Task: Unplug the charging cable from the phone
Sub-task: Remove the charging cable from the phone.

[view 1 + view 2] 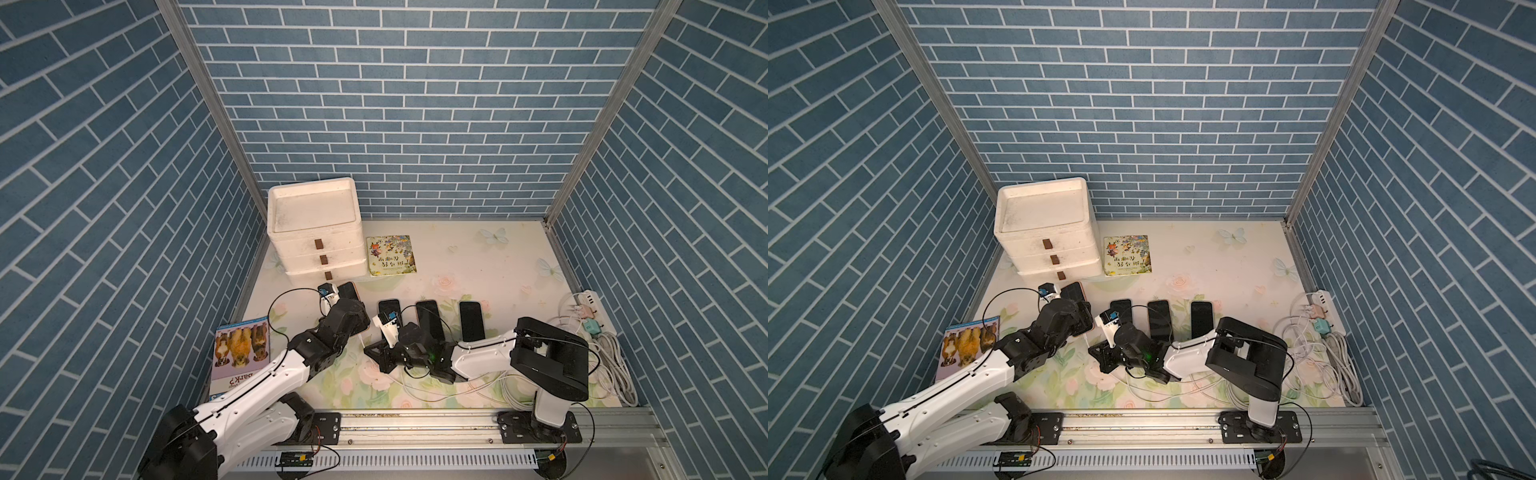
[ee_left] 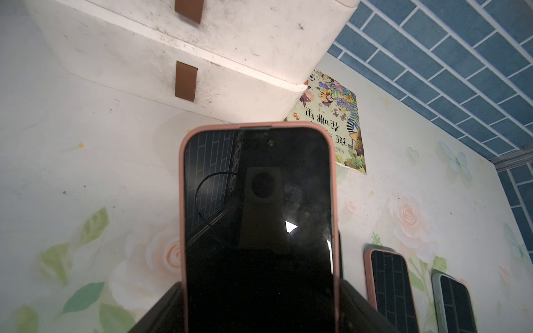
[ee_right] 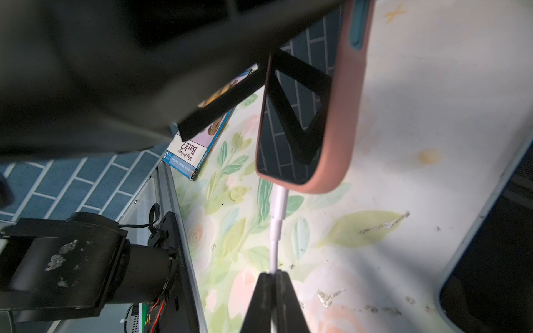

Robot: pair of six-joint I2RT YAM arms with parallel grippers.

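The phone point(image 2: 259, 201), in a pink case with a dark screen, is held up off the table at the left of the row near the drawers point(image 1: 348, 290). My left gripper point(image 2: 261, 311) is shut on its lower end, a black finger point(image 2: 164, 311) pressed to each long side. The white charging cable point(image 3: 274, 245) runs from its plug point(image 3: 279, 201), which sits in the phone's bottom port. My right gripper point(image 3: 274, 276) is shut on the cable a short way behind the plug. In a top view the right gripper point(image 1: 370, 350) lies low just beside the left wrist.
Three other phones point(image 1: 428, 318) lie in a row to the right. A white drawer unit point(image 1: 313, 226) and a picture book point(image 1: 390, 254) stand behind. A dog book point(image 1: 241, 353) lies at the left. A power strip point(image 1: 590, 311) and coiled cables point(image 1: 615, 365) fill the right edge.
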